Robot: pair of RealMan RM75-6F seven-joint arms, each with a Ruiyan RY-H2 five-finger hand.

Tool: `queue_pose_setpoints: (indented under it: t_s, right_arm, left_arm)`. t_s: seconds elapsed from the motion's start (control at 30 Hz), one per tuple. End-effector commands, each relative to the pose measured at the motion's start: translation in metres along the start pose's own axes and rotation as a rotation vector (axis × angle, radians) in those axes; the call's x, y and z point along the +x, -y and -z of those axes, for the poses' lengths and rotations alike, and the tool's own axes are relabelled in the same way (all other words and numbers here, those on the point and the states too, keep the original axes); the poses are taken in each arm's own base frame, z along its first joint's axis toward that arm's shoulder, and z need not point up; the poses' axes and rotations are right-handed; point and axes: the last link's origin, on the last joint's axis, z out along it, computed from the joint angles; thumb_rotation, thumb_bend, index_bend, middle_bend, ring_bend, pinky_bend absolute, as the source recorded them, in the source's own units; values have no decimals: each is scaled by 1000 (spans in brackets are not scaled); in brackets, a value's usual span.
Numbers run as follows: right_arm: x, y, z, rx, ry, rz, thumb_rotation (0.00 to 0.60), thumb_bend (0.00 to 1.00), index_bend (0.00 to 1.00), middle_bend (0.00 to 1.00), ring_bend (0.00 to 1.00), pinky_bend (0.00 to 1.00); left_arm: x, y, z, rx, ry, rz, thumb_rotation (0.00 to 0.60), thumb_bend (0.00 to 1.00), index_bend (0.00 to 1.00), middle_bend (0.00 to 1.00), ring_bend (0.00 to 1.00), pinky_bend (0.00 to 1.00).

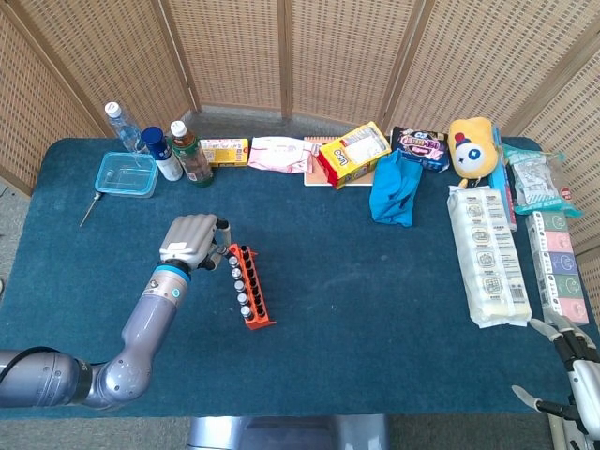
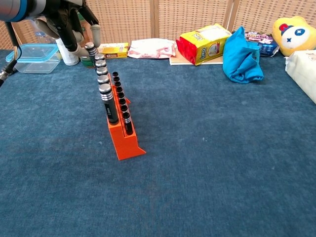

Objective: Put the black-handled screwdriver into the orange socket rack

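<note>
Head view: we see the left robot hand point(image 1: 191, 238) at the far end of the orange socket rack point(image 1: 251, 292) on the blue tabletop point(image 1: 375, 281), fingers curled downward; whether it grips anything, we cannot tell. The right robot hand point(image 1: 577, 370) sits at the lower right corner, state unclear.

Chest view: we see the left robot hand point(image 2: 66, 22) just beside the rearmost black-handled screwdriver point(image 2: 91, 51) standing in the rack point(image 2: 124, 140). Contact cannot be confirmed. A clear container point(image 2: 30, 58) lies behind.
</note>
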Motion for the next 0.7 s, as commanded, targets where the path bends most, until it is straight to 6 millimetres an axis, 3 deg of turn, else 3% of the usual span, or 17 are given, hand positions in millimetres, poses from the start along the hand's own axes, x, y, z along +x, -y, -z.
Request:
queue_pose_setpoints:
  t_s: [0.03, 0.7]
  right_arm:
    - [0, 0, 0, -1, -1, 0, 600, 0, 165, 61, 0, 0]
    - [0, 0, 0, -1, 1, 0, 600, 0, 165, 61, 0, 0]
  left_arm:
    - [-1, -1, -1, -1, 3, 0, 600, 357, 552, 1000, 1000, 1000]
    - [5, 0, 3, -14, 17, 11, 600, 350, 494, 1000, 1000, 1000]
